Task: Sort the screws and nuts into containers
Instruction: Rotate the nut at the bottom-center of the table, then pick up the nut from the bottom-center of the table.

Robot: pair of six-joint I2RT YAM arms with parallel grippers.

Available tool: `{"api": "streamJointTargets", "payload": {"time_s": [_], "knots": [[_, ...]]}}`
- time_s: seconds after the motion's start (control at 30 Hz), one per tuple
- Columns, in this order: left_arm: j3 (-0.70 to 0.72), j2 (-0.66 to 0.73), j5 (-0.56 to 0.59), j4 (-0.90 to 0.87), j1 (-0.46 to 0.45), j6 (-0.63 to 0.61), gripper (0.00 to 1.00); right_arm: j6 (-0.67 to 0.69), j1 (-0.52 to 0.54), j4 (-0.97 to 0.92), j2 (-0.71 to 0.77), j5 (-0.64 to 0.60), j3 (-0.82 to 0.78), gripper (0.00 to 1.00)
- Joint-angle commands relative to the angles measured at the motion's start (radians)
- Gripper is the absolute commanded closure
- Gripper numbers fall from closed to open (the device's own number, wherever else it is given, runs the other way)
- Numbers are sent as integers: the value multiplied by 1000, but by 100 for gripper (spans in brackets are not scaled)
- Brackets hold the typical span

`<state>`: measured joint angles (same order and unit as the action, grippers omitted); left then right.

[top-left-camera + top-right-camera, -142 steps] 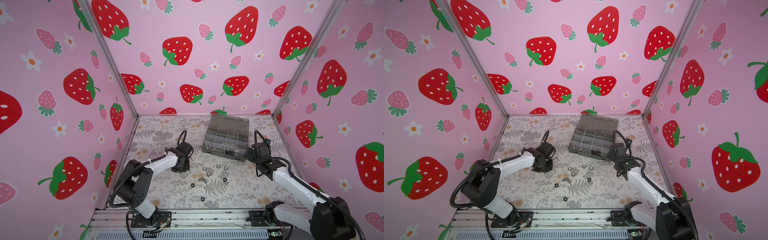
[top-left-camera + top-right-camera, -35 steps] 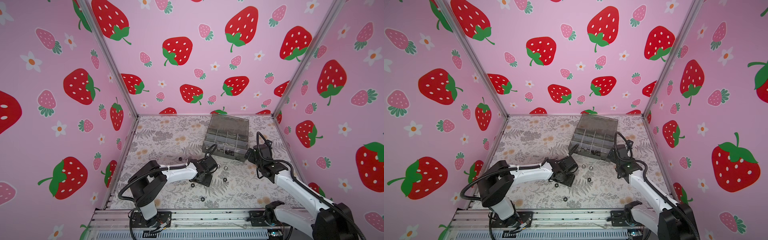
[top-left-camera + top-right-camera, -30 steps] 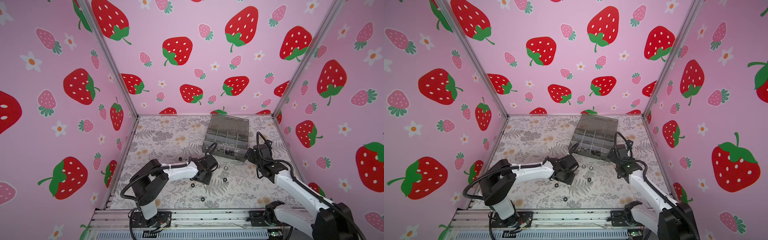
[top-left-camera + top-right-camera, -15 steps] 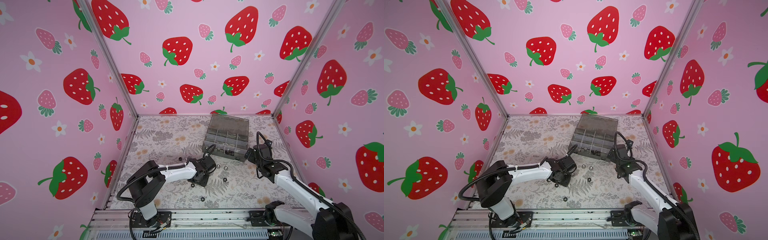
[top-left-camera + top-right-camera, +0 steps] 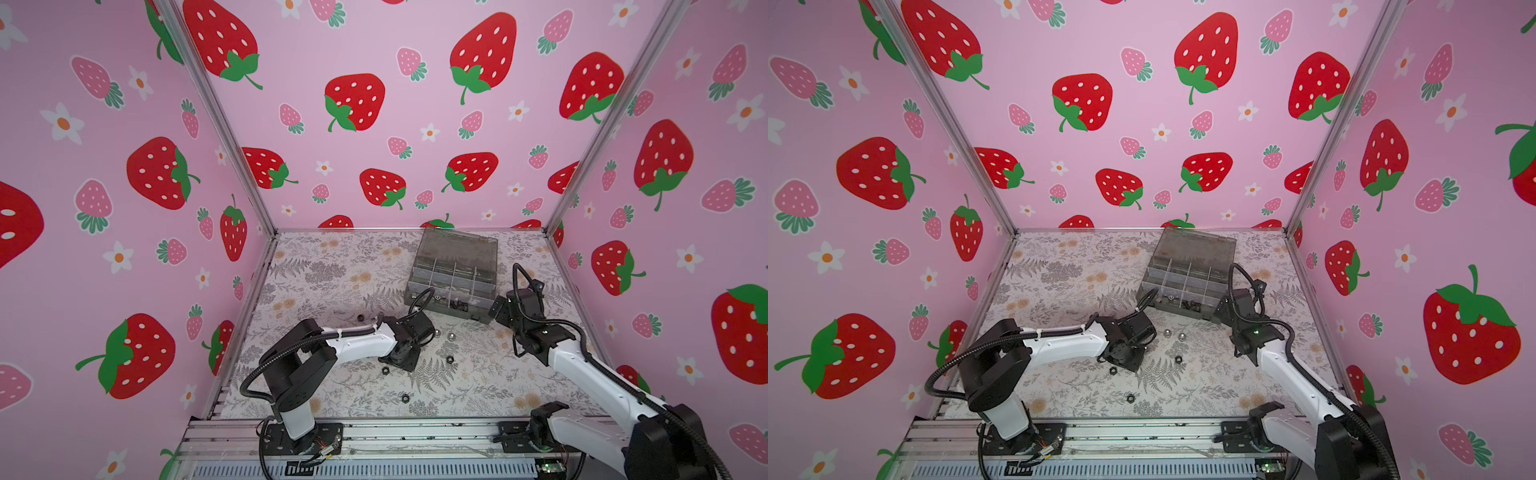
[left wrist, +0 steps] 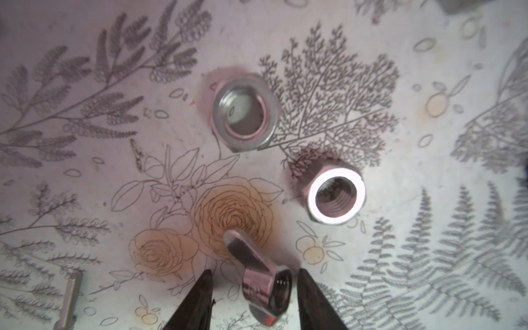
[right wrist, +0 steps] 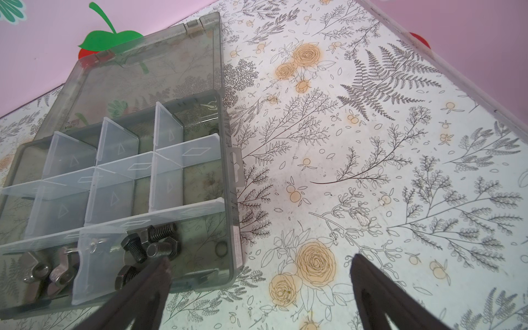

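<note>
One floral-printed bench [image 5: 332, 270] carried everything, with the smoky grey translucent plastic organiser box [image 5: 459, 248] lying open, lid back, toward the far right. Right arm's fingers [image 7: 143, 291] stood wide apart and empty at the box's near corner, one tip over the compartment of short black hex-headed bolts [image 7: 151, 245]. The neighbouring compartment already held silver wing nuts [image 7: 48, 274]. Left arm's fingers [image 6: 197, 300] were down at the middle of the bench, parted narrowly and straddling a loose silver wing nut [image 6: 258, 281]. A gap showed on each side, so nothing was gripped yet. Two hex-sided metal nuts [image 6: 243, 114] lay just beyond it, apart from it and from the fingers. Doing this pick well probably meant centring so that both tips met the threaded body together. Contact on one side first, or on the slanting wing, could spin the nut or squirt it out. A low, firm pinch and a straight lift seemed wise, then a release into the wing-nut compartment.
</note>
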<state>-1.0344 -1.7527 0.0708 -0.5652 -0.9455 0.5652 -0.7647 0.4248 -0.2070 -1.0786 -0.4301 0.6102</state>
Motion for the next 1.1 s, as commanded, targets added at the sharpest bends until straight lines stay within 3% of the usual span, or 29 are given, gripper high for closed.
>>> {"api": "streamJointTargets", "payload": {"time_s": [0.0,0.1,0.33,1.07], "knots": [[-29,-34,-4,15,-6,-7,53,-16,-5,1,-4,-18,-13,0],[-31,-42,-3,14,-6,-3,61,-14,-6,1,-6,-17,-11,0],[-24,-25,-3,-9,-6,5,62,-13,-5,5,-17,-15,-2,0],[-44,-39,33,-34,-5,-13,83,-11,-5,0,-10,-20,4,0]]}}
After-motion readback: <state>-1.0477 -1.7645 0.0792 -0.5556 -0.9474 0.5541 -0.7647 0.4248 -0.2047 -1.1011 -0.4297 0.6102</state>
